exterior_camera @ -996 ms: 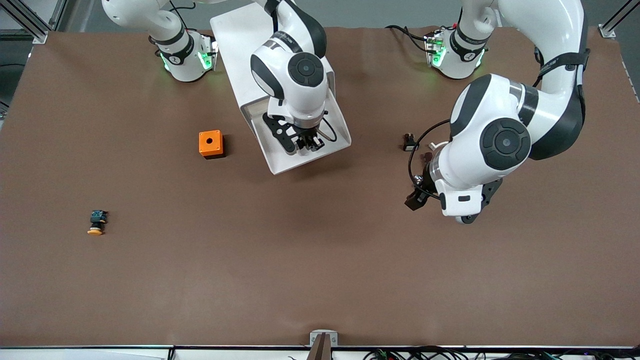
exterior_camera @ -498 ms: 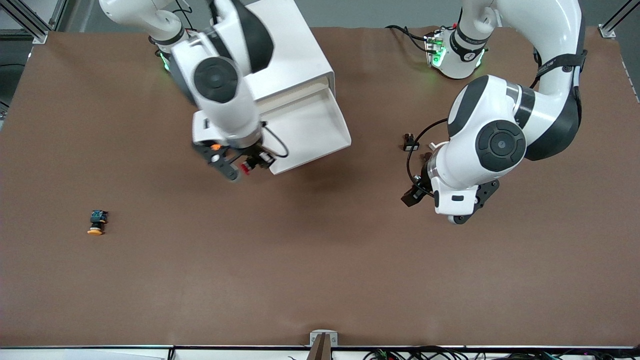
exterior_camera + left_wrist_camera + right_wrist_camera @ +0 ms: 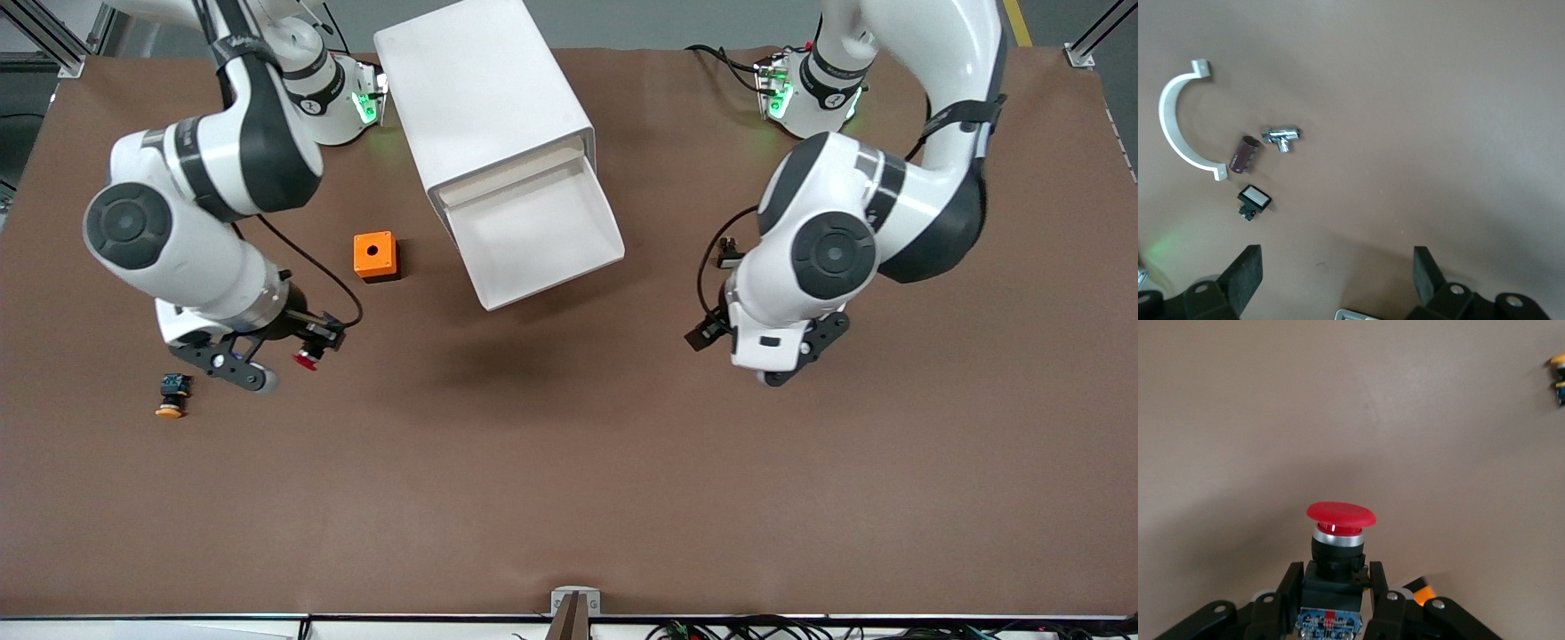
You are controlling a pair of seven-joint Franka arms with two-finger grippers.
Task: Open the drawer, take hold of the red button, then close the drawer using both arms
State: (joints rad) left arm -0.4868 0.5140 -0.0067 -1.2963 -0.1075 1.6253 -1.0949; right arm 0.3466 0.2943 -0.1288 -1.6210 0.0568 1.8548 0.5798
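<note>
The drawer [image 3: 542,233], the top one of the white cabinet [image 3: 484,93], stands pulled out toward the front camera. My right gripper [image 3: 313,348] is shut on the button [image 3: 308,359] and holds it over bare table, between the orange box and the yellow-capped button. In the right wrist view the button's red cap [image 3: 1341,514] points away from the gripper [image 3: 1331,587], whose fingers clamp its black-and-blue body. My left gripper [image 3: 707,334] hangs open over the table beside the drawer, toward the left arm's end. It shows open and empty in the left wrist view [image 3: 1337,280].
An orange box with a round hole [image 3: 374,256] sits beside the drawer. A yellow-capped button [image 3: 171,396] lies near the right gripper. By the left gripper lie a black button with a white face [image 3: 1254,200], a brown cylinder [image 3: 1245,154], a metal fitting [image 3: 1283,137] and a white curved clamp [image 3: 1177,127].
My right gripper lifted the red button out of the drawer and carried it toward the right arm's end of the table. My left arm shifted slightly toward the drawer.
</note>
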